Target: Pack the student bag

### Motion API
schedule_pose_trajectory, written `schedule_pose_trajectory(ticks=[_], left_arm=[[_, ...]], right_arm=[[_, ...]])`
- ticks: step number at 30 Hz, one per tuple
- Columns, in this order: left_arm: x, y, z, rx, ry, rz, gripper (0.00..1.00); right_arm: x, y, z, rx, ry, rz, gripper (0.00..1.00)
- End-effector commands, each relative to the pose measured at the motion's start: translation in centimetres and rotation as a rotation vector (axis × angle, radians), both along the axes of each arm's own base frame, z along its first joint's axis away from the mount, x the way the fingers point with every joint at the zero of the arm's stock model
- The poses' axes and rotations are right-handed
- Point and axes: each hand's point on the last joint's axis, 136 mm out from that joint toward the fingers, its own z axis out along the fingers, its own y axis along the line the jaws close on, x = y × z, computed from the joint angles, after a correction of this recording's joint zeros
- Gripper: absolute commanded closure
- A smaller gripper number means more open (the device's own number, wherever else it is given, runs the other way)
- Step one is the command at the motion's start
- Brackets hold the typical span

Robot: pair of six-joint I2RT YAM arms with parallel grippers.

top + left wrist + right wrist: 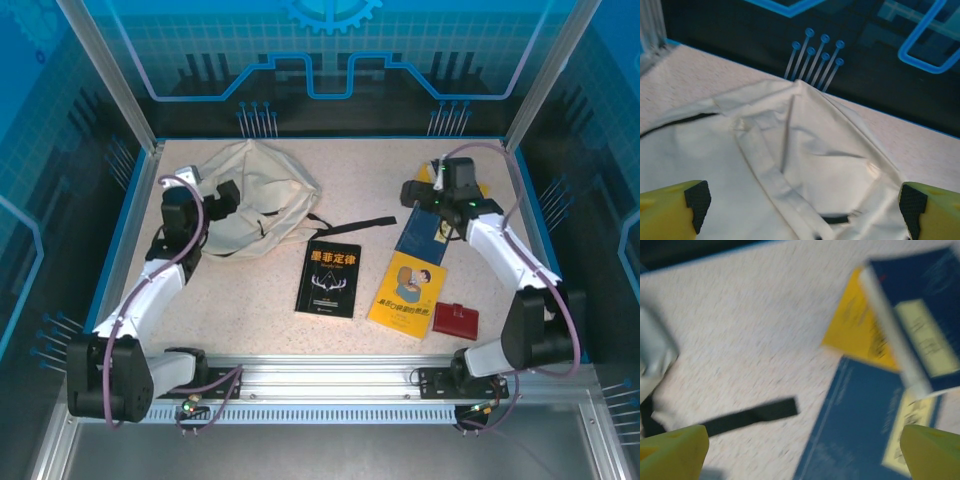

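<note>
Cream student bag [265, 190] lies crumpled at approx 10 o'clock on the table [350, 165]. L gripper [228, 193] hovers over its left part, jaws wide apart, nothing held, with fabric spreading under and towards 12 from the pads [697, 200]. R gripper [412, 190] at approx 2 o'clock by a blue book [420, 238], also fully spread, empty; bag well apart at its 9, black strap [350, 224] between

The speckled desk [250, 300] carries a cream bag [265, 190] far left, a black book [329, 279] at centre, and a yellow book [407, 294], red wallet [455, 320] and blue book [420, 232] on the right.
</note>
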Motion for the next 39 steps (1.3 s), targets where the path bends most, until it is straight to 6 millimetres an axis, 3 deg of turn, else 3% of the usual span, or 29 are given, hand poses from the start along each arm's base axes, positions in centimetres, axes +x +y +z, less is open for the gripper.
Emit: schedule_pose_trajectory(ticks=[1,4,8,13,16,20,25,33,39], left_arm=[[-1.4,-2.3,-4.0,-0.165,0.232,-0.065,0.01],[-1.2,-2.8,-4.9,-0.205,0.279,-0.068,0.01],[-0.9,-2.9,-6.3,-0.226,0.350,-0.059,0.01],[-0.8,-2.6,-7.1,-0.220,0.385,-0.036,0.01],[-0.7,-2.5,-7.5,-0.216,0.400,-0.029,0.01],[-0.8,-2.0,-8.0,-0.208,0.428,0.000,0.01],[-0.9,-2.2,-8.6,-0.217,0.458,-0.005,0.01],[-0.6,-2.8,-10.5,-0.231,0.543,-0.025,0.01],[-0.3,-3.9,-12.5,-0.244,0.655,-0.081,0.04]], right_arm=[[-3.2,6.6,-2.2,0.083,0.211,0.117,0.02],[-4.5,12.4,-3.0,0.044,0.273,0.217,0.06],[-7.2,19.1,-5.8,-0.048,0.363,0.309,0.11],[-10.1,23.9,-8.8,-0.242,0.417,0.410,0.12],[-11.7,25.7,-10.9,-0.369,0.462,0.467,0.11],[-13.0,26.1,-13.6,-0.425,0.570,0.492,0.11],[-13.4,25.6,-14.8,-0.465,0.613,0.507,0.09],[-12.7,21.2,-16.2,-0.500,0.678,0.453,0.08],[-11.8,16.5,-16.2,-0.427,0.711,0.424,0.08]])
